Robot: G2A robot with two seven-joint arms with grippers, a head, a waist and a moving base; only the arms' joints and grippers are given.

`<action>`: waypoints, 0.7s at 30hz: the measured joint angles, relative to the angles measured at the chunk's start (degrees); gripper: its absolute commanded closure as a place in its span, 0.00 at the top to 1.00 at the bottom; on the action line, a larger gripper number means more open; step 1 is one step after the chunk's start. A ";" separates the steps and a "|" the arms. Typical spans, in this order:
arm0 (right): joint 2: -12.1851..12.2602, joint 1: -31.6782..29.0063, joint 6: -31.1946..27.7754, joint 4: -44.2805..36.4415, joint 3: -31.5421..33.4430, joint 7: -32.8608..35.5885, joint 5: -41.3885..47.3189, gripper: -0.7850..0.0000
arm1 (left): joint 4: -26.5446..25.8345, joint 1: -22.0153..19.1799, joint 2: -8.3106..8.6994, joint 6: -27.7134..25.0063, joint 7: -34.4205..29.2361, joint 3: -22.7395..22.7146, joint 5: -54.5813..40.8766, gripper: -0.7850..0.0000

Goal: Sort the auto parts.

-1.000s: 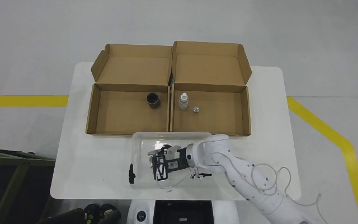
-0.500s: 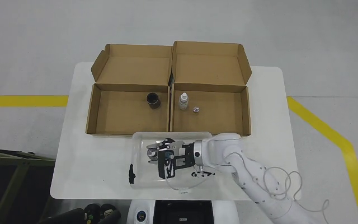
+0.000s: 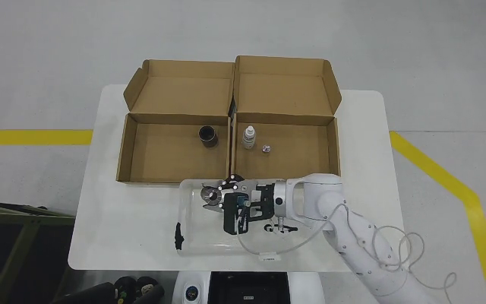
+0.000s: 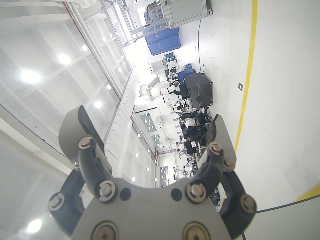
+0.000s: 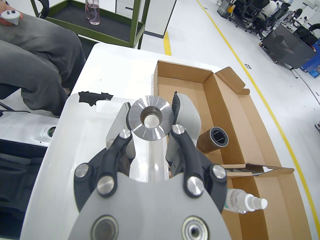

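My right gripper (image 3: 222, 201) hangs over the clear plastic tray (image 3: 190, 228) at the table's near edge, shut on a silver metal ring (image 3: 209, 195). In the right wrist view the ring (image 5: 162, 122) sits squeezed between the two fingertips, its hole facing the camera, with the right gripper (image 5: 151, 104) above the tray's bare floor (image 5: 82, 131). The left cardboard box (image 3: 144, 156) holds a dark cylinder (image 3: 207, 136). The right cardboard box (image 3: 311, 156) holds a white spray bottle (image 3: 249, 137) and a small silver part (image 3: 266, 148). My left gripper (image 4: 147, 123) is open, with nothing in it, and points off into the room.
Both boxes stand side by side behind the tray with their lids folded back. A scrap of black tape (image 3: 177, 235) sticks to the tray's left end. Bare white table (image 3: 357, 152) lies to the right of the boxes.
My right gripper has risen higher above the tray, carrying the silver ring with it. The parts in the boxes have not moved.
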 measured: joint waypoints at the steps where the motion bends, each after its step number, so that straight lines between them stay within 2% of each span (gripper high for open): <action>1: 0.02 -0.01 0.16 -0.15 0.07 -0.16 0.07 0.00 | 0.00 0.00 0.00 0.00 0.00 0.00 0.00 1.00; 21: 0.32 0.90 3.21 -1.12 1.86 -4.09 1.38 0.00 | 0.00 0.00 0.00 0.00 0.00 0.00 0.00 1.00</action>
